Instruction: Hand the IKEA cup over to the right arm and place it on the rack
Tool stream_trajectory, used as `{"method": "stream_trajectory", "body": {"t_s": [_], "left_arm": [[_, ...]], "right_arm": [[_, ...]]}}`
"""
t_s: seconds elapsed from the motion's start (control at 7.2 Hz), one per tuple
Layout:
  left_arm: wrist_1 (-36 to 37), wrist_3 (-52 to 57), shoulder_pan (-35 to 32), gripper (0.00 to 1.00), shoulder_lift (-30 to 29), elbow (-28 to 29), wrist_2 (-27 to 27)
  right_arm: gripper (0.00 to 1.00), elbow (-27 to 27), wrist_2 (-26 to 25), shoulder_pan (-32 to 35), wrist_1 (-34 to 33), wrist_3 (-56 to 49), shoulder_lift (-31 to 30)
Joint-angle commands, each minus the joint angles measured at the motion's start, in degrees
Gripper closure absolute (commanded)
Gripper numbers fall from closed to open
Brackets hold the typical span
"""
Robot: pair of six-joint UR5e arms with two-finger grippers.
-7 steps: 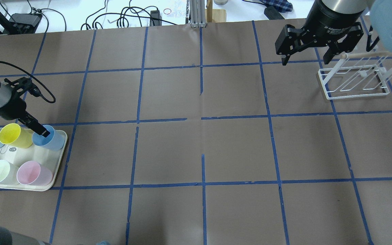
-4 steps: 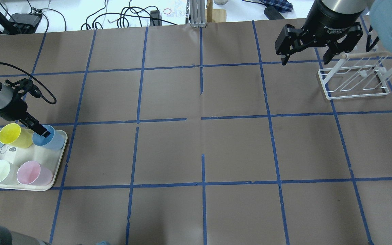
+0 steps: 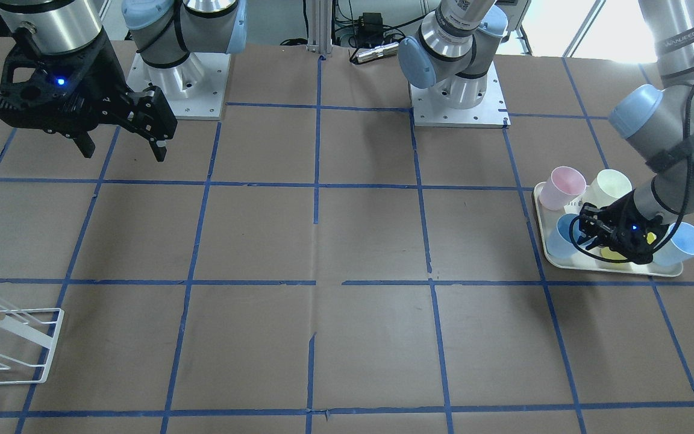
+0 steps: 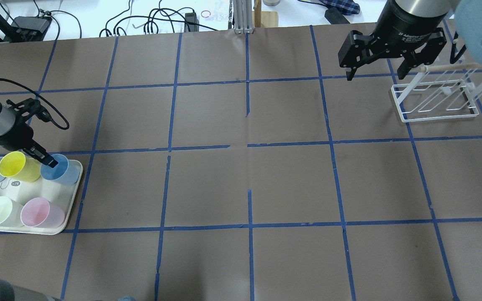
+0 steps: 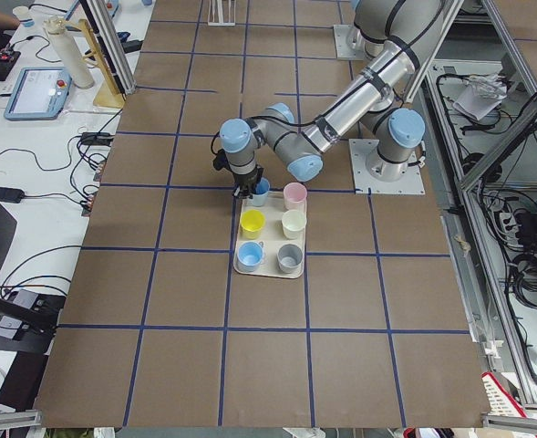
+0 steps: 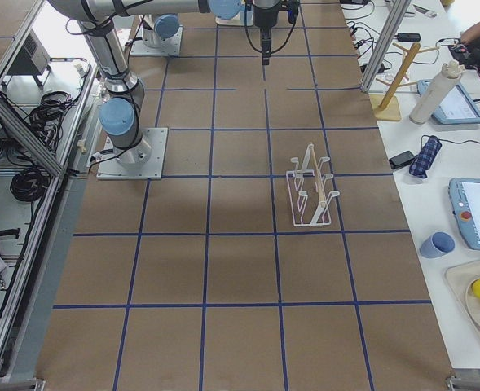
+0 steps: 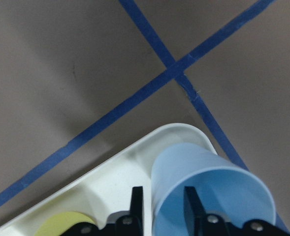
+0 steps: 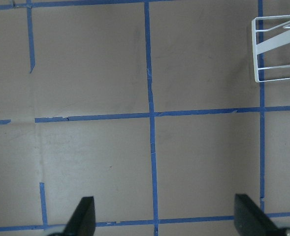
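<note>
In the front view the task looks barely begun. The cup (image 3: 562, 236) stands on the tray (image 3: 564, 264) with the left gripper (image 3: 585, 229) at its rim. The right gripper (image 3: 121, 147) hangs spread wide, holding nothing. Overhead, the tray also carries other cups, among them a yellow cup (image 4: 13, 165) and a pink cup (image 4: 36, 212). All look empty, and the rack (image 4: 433, 100) bears none. In the left wrist view the jaws stand narrow astride the cup's wall, one inside and one outside, seemingly not yet pinching. Lift, handover and racking are not yet done. In the right wrist view only table shows between the wide fingers (image 8: 85, 216).
</note>
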Motion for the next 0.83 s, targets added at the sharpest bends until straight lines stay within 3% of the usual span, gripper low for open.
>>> {"method": "stream_trajectory", "body": {"t_s": [0.0, 0.42, 0.69], "left_arm": [[0.5, 0.0, 0.0, 0.92, 0.9, 1.3, 0.4], [-9.9, -0.2, -0.5, 0.98, 6.1, 5.9, -0.3], [-21.0, -0.5, -1.0, 1.0, 10.4, 8.0, -9.6]], "right_arm": [[0.0, 0.1, 0.1, 0.0, -0.1, 0.0, -0.1], [0.0, -0.5, 0.0, -0.3, 0.3, 0.0, 0.0], [0.0, -0.6, 0.1, -0.6, 0.6, 0.0, 0.1]]}}
